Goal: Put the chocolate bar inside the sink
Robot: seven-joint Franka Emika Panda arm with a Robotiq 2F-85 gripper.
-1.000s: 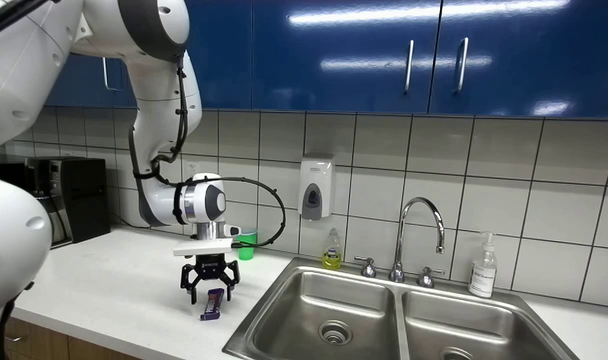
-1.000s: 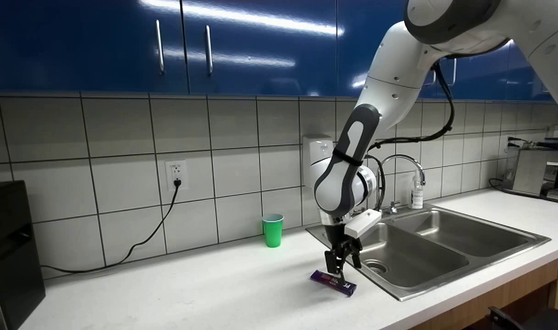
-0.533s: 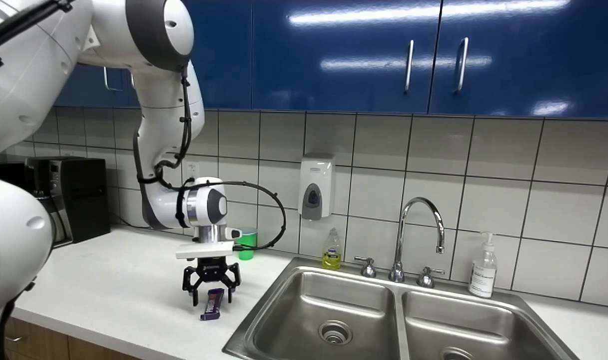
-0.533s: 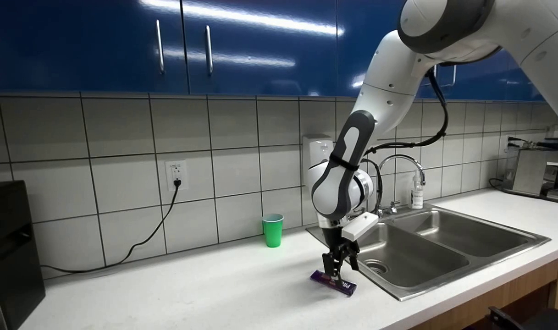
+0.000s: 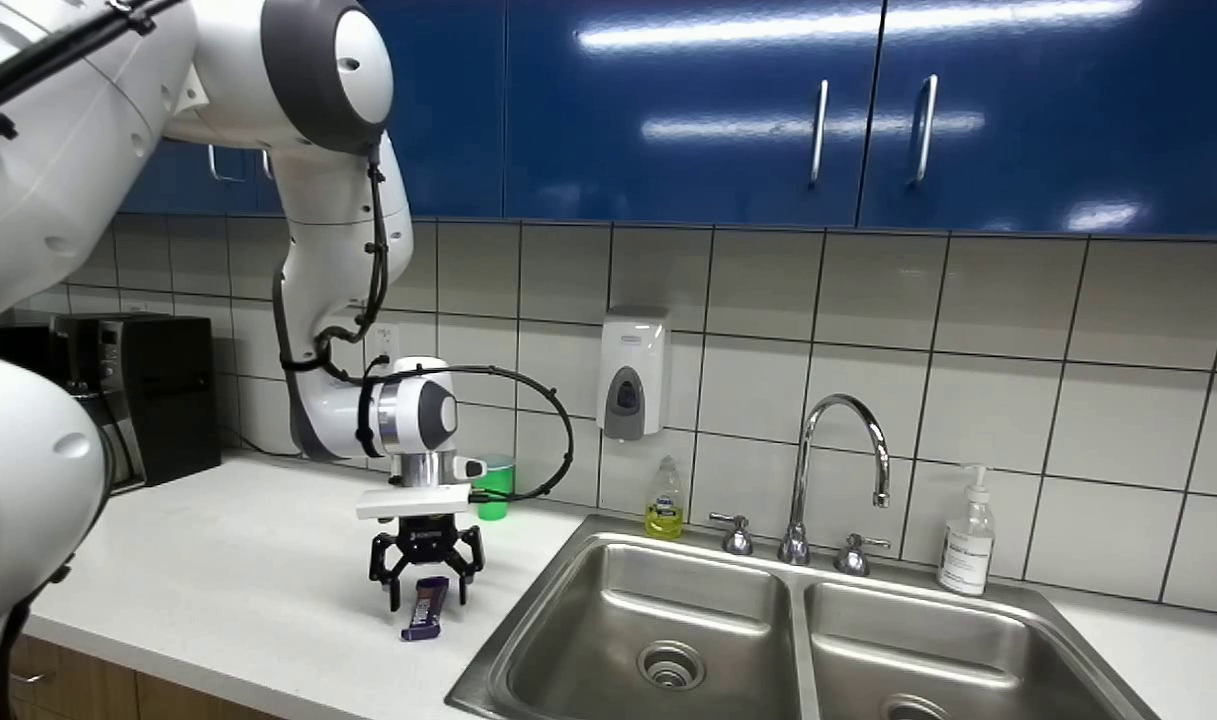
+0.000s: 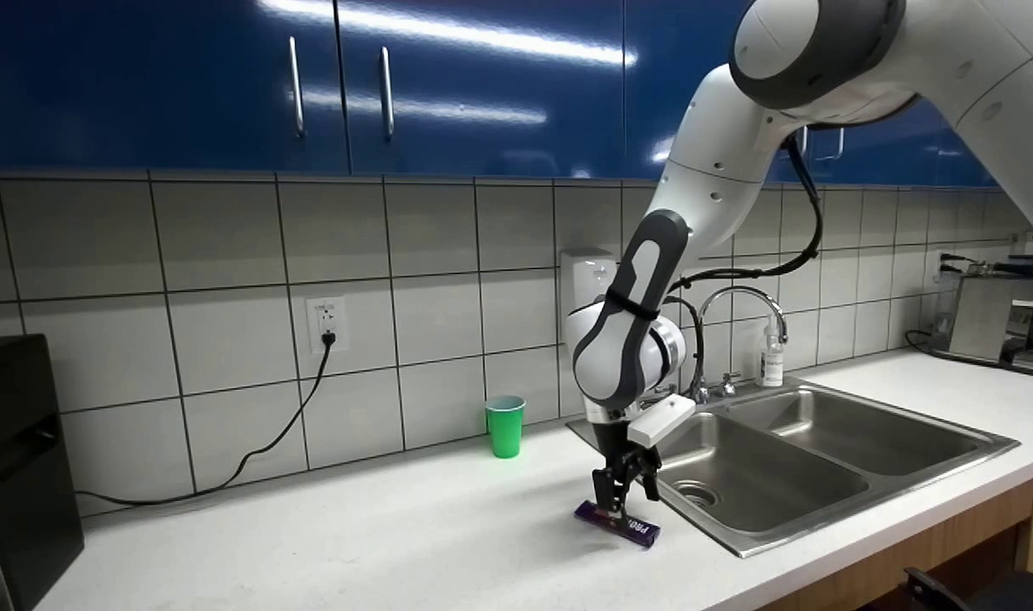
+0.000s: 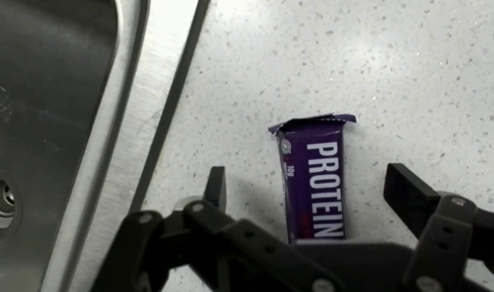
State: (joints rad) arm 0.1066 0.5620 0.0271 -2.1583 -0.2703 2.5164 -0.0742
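Observation:
The chocolate bar (image 5: 426, 610) has a purple wrapper and lies flat on the white counter, left of the sink (image 5: 536, 600) in an exterior view. It also shows in an exterior view (image 6: 638, 531) and in the wrist view (image 7: 316, 178), where its near end is hidden by the gripper. My gripper (image 5: 429, 603) is open and low over the bar, pointing down. In the wrist view the open jaws (image 7: 305, 173) stand on either side of the bar, with a gap on each side. The sink's steel rim (image 7: 149, 93) runs along the left there.
A green cup (image 6: 506, 428) stands by the tiled wall. A chrome faucet (image 5: 803, 480), a yellow soap bottle (image 5: 665, 505) and a white pump bottle (image 5: 968, 545) stand behind the sink. A black appliance (image 6: 24, 458) stands on the counter. A cable loops beside the wrist.
My gripper has shifted slightly, to the right and a little down in an exterior view, with the arm coming lower. It stays open. The bar has not moved.

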